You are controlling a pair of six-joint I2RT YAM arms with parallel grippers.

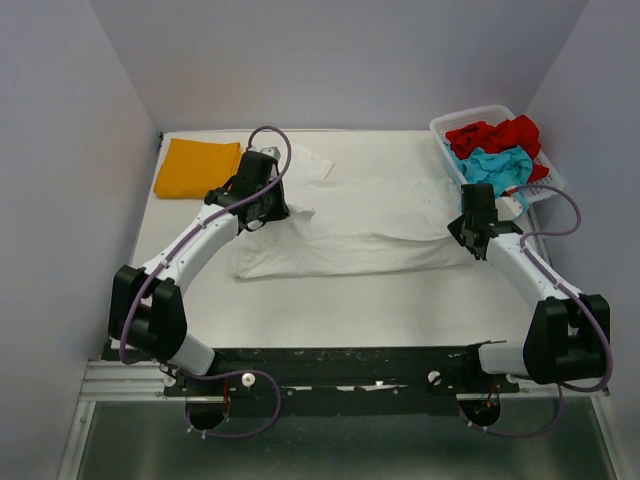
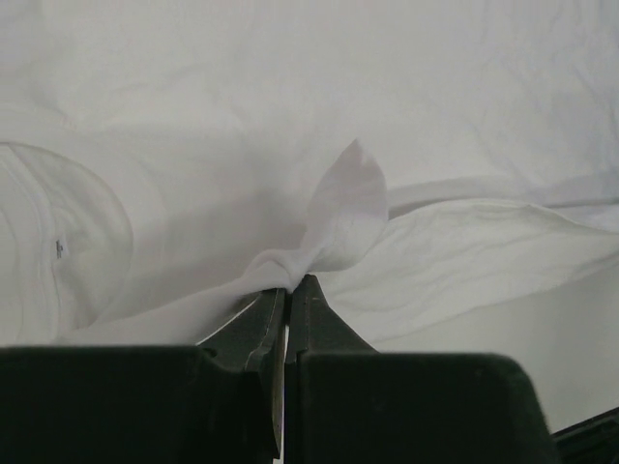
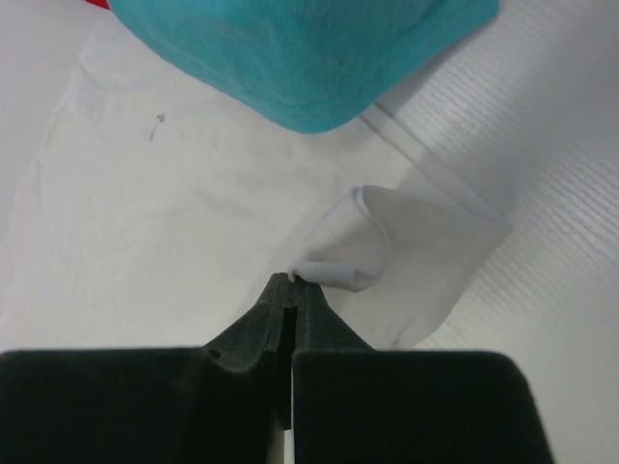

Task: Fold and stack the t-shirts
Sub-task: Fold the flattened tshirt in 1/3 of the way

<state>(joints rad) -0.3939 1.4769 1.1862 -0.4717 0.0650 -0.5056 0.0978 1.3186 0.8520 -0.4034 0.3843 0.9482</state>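
Observation:
A white t-shirt (image 1: 360,235) lies partly folded across the middle of the table. My left gripper (image 1: 262,212) is shut on a pinch of its cloth at the left end, and the fabric bunches up at the tips (image 2: 290,282). At the right end my right gripper (image 1: 478,240) is shut on a folded corner of the same white t-shirt (image 3: 406,261). A folded orange-yellow t-shirt (image 1: 198,168) lies at the back left. Red (image 1: 495,133) and teal (image 1: 495,168) t-shirts fill the basket; the teal one (image 3: 309,48) shows in the right wrist view.
The white lattice basket (image 1: 470,115) stands at the back right corner, close to my right arm. Walls close in the table on the left, back and right. The black mounting rail (image 1: 340,365) runs along the near edge.

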